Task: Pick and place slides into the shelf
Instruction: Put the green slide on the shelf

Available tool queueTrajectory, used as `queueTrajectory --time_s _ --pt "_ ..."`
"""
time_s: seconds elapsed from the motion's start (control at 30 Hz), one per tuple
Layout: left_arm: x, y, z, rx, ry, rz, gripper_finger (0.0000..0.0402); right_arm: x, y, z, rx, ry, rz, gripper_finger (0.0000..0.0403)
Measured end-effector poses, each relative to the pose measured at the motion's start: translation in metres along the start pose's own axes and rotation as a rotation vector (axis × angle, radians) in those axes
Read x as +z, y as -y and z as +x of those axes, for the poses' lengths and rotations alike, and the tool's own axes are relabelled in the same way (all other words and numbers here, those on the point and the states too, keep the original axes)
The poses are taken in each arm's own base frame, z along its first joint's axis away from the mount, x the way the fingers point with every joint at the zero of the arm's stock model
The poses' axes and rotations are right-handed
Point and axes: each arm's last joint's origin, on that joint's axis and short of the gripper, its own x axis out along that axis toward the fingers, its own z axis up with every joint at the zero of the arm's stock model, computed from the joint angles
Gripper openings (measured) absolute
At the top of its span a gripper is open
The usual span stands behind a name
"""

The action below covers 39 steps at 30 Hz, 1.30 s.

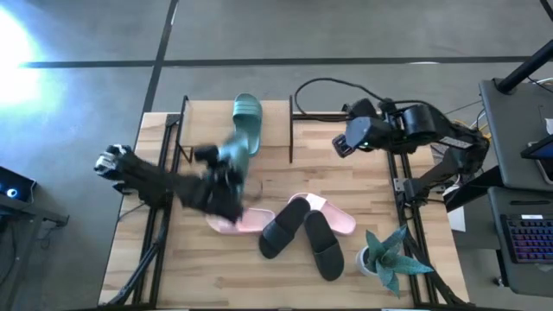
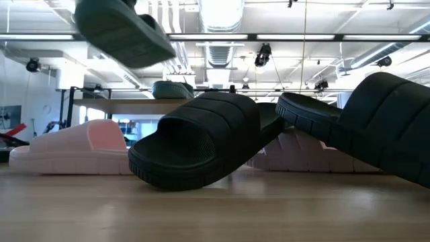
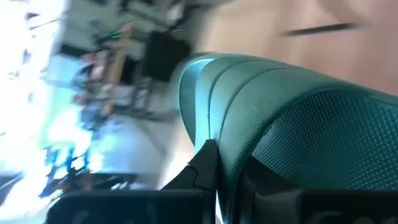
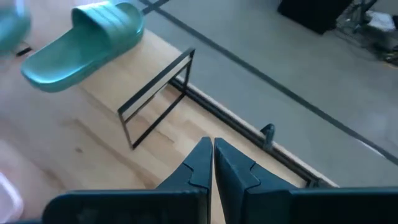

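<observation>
Left gripper [image 1: 232, 164] clamps green slide [image 3: 292, 124] aloft — right gripper [image 4: 210, 163] idle, closed.

Bright overhead lighting; left arm [image 1: 186, 186] motion-blurred; window glare.

Overhead, table-level, two wrist views

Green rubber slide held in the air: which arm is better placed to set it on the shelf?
Left. Its pincer already grips the green rubber slide beside the wooden-topped shelf. The right pincer hangs shut and empty past the shelf's far end.
</observation>
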Motion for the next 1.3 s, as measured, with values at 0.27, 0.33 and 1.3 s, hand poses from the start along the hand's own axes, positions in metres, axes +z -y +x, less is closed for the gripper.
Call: queueTrajectory --time_s 0.27,0.33,1.3 --pt "-0.023 -0.081 0.037 0.140 -0.139 0.030 0.0000 -0.007 0.001 0.013 -0.072 -0.007 0.034 0.0009" --pt "-0.026 -0.089 0.046 0.152 -0.164 0.068 0.0000 -0.009 0.000 0.019 -0.090 -0.023 0.035 0.0009" --pt "-0.052 -0.100 0.192 -0.050 -0.256 0.201 0.0000 -0.016 -0.004 0.050 -0.146 -0.056 0.130 0.0009"
